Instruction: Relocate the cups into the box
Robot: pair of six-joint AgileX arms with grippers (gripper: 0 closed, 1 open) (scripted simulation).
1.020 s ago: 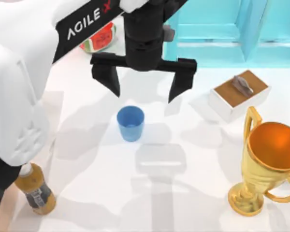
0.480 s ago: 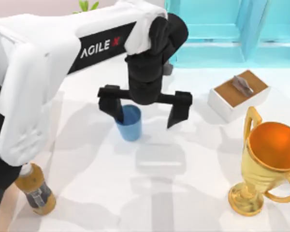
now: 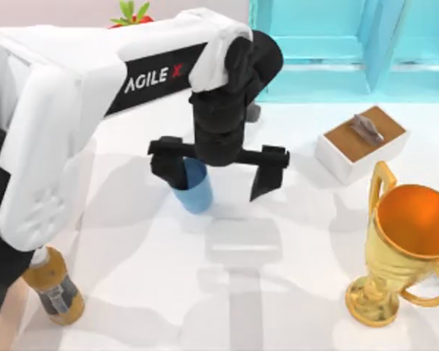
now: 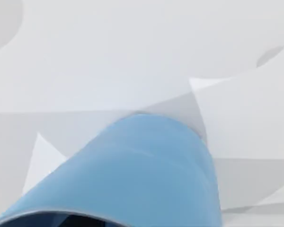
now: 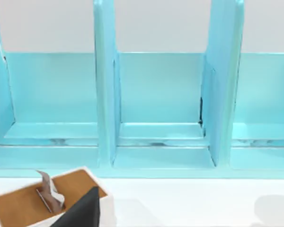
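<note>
Near the front edge a gold trophy (image 3: 402, 248) and a brown bottle (image 3: 55, 292) stand clear of the work. Mid-table, the left gripper (image 3: 218, 170) hangs over the blue cup (image 3: 194, 191) with its fingers spread wide, one dipping at the cup's rim, the other well to the right. The step in hand looks like the grasp; next the fingers must close on the cup's wall. Farther back sits a small white box (image 3: 362, 142) before the turquoise cabinet (image 5: 161, 104).
</note>
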